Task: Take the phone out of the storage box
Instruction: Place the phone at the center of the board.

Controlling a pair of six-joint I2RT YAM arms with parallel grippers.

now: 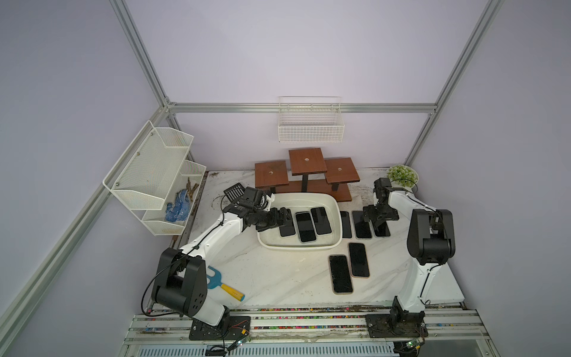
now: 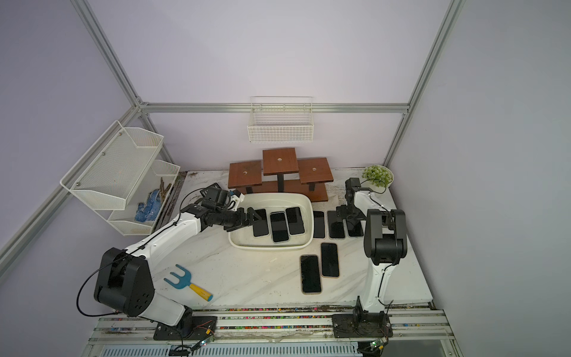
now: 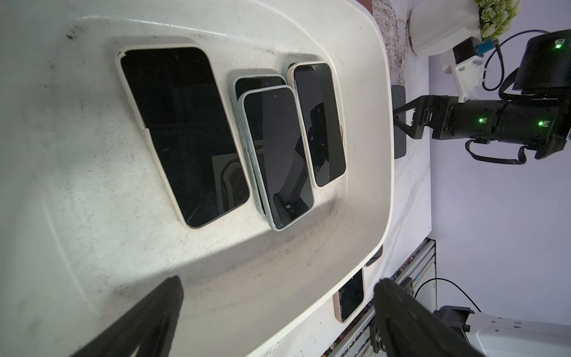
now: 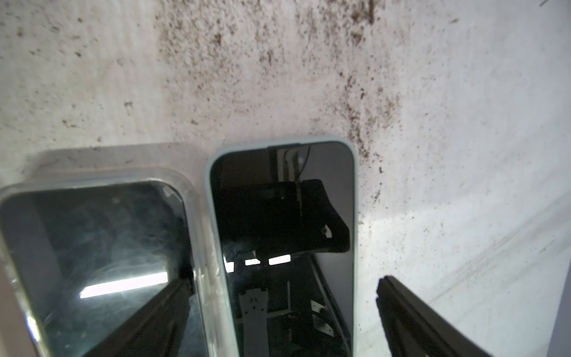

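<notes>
- Desk phones: five already out; right jaws apart over one.
- Box: apparently four remain, two stacked; left jaws apart above them, gripping nothing.

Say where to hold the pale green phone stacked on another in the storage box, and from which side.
Take the pale green phone from above, jaws across its long sides, near the end jutting past the cream phone beside it. The phone beneath raises it, so those sides probably stand clear.
</notes>
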